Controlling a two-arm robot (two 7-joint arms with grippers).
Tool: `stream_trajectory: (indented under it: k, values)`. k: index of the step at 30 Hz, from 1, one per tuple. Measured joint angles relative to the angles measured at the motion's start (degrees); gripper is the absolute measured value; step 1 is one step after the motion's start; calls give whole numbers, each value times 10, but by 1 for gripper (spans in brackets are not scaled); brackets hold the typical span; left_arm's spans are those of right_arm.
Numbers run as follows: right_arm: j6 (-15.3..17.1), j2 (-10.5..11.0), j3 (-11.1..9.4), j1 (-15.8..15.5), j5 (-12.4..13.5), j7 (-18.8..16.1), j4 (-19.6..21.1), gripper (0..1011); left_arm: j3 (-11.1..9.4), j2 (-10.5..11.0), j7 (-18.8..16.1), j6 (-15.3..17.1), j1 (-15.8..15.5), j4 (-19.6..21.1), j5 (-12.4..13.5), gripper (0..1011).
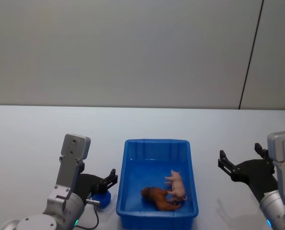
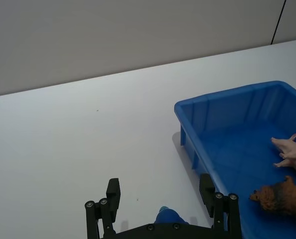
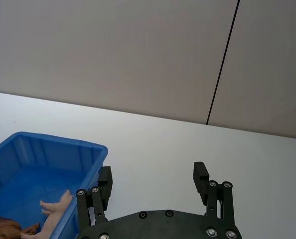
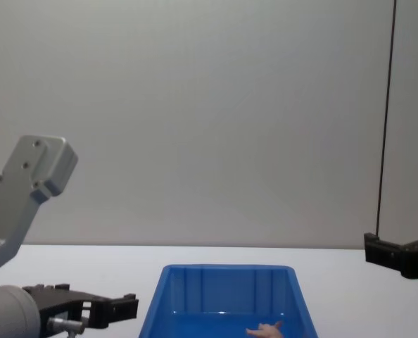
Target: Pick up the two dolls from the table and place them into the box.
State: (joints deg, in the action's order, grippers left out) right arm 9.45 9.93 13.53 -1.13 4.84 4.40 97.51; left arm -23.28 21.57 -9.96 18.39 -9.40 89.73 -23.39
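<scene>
Already done, by the look of it: both dolls lie inside the box.
Box: the blue box (image 1: pixel 158 146) stands on the bench (image 1: pixel 32 139) near its front edge, between the two arms.
Brown doll: the brown doll (image 1: pixel 158 198) lies in the front part of the box, toward its near wall, low on the floor.
Pink doll: the pink doll (image 1: pixel 177 185) lies just beside the brown doll, on its right and a little farther back; the two seem to touch at the brown doll's rear end.
Left tool: the left tool (image 1: pixel 110 179) hangs just outside the box's left wall, fingers apart and holding nothing; in the left wrist view (image 2: pixel 160 201) a small blue object lies between them.
Right tool: the right tool (image 1: pixel 240 160) sits well to the right of the box, fingers apart and holding nothing.
Step in hand: in my judgement, pulling clear and parking.
Doing it well: lift the left tool up and outward from the wall rather than across the rim, so the box is not nudged; keep both tools spread so nothing snags.
Risk: a clipped rim could shift the box.
</scene>
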Motion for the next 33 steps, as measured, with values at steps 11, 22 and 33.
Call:
stream_trajectory:
  k: [11,22,33]
  values:
    - [0,0,0,0,0,0,0,1001,4,-10,3,21,-11,-24,0,1002]
    - [0,0,0,0,0,0,0,1001,7,-15,8,39,-14,-37,-5,1001]
    - [0,0,0,0,0,0,0,1001,10,-17,11,50,-10,-39,-15,994]
